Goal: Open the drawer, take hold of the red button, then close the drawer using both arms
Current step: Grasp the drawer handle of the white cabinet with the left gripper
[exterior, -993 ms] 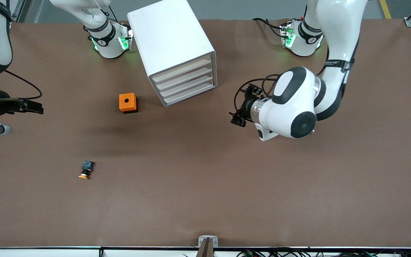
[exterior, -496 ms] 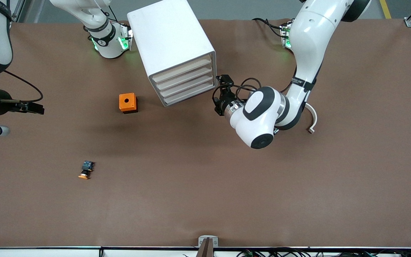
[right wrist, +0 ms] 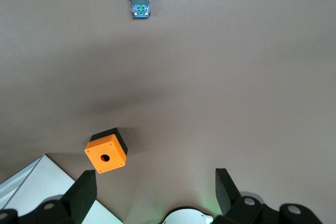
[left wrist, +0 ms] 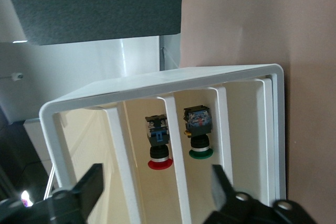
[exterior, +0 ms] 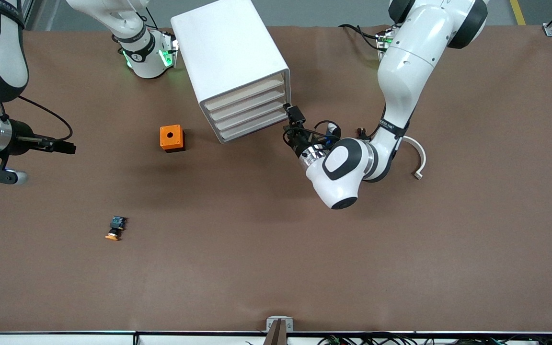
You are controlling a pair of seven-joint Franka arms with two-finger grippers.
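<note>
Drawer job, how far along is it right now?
Nothing looks done: all four shallow cream-fronted drawers of the big white rounded cabinet sit shut. In hand: the left gripper, jaws open, is at the drawer fronts, where its wrist view shows the tiny red-capped push button inside. The right gripper waits, jaws open, over its arm's end of the table. Left: opening, grabbing, closing.

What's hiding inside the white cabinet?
Through the cabinet, the left wrist view shows a red button and a green button, on separate levels. The other levels' contents are hidden.
</note>
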